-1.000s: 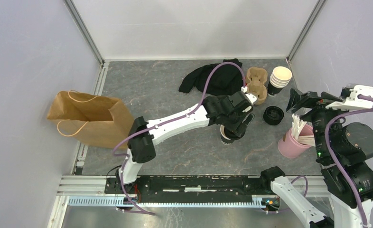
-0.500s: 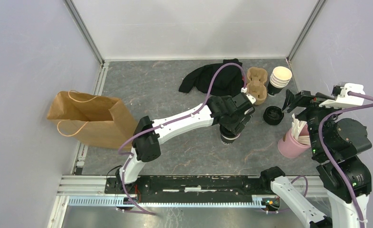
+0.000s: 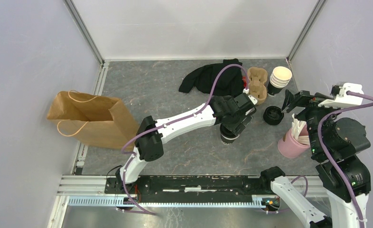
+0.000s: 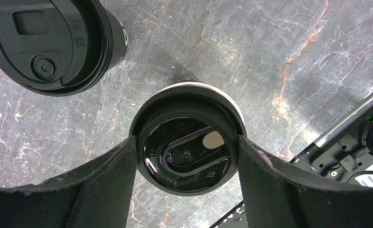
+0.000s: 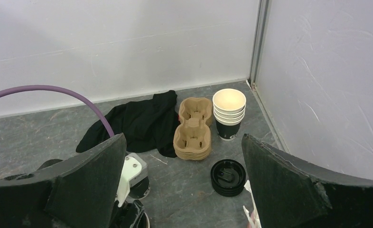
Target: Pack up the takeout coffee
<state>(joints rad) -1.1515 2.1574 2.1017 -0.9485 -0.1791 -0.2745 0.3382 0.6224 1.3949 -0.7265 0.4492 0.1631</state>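
Left wrist view, you get raised lettering on the lid of the centre cup (image 4: 187, 154): "CAUTION" runs curved and upside down along the lower left of the lid, and whatever follows it is too small to read. On the same lid there's a small triangle mark at lower right with what looks like a 4, plus a tiny square stamp near the top, unreadable. The second cup (image 4: 47, 42), top left, has two tiny square stamps on its lid, unreadable. The lidless stack (image 5: 228, 114) shows a white mark on its bottom cup, not legible.
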